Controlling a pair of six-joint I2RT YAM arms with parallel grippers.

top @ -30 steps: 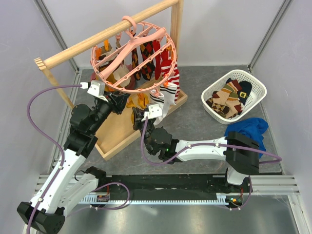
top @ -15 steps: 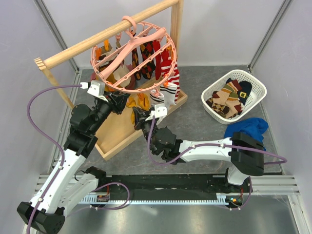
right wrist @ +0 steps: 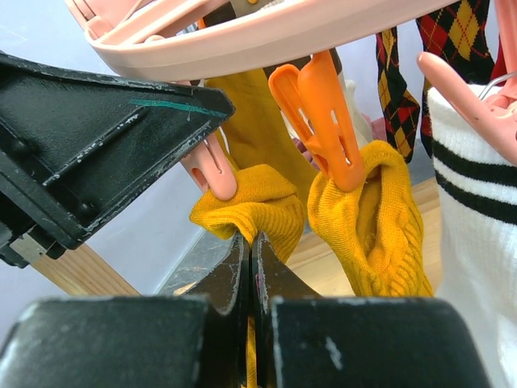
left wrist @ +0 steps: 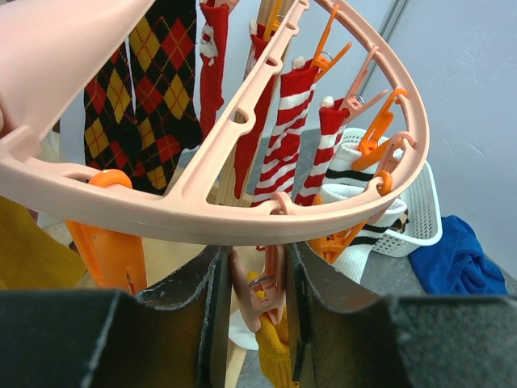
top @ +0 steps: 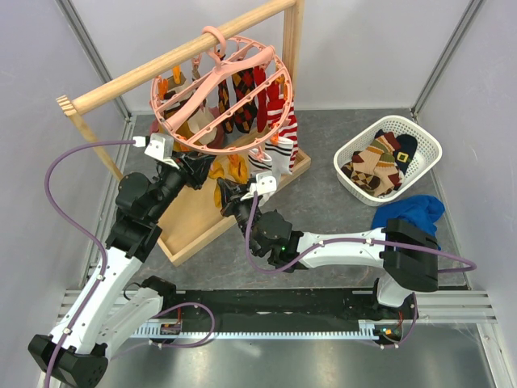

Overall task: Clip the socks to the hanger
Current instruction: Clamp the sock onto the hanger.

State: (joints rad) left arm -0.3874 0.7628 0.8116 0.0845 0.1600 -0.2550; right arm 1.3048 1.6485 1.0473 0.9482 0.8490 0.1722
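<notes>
Mustard sock (right wrist: 260, 202) clamped in right pincer (right wrist: 249, 252), just below pink clip (right wrist: 212, 174) — left pincer (left wrist: 257, 271) squeezing that clip.

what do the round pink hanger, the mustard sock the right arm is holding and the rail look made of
Hanger: moulded plastic, smooth with a soft sheen, judging by its rounded edges and moulded holes.
Mustard sock: knitted yarn, matte, with a visible stitch texture; the fibre is unclear.
Rail: pale wood by its colour, matte; whether it is varnished cannot be told.
</notes>
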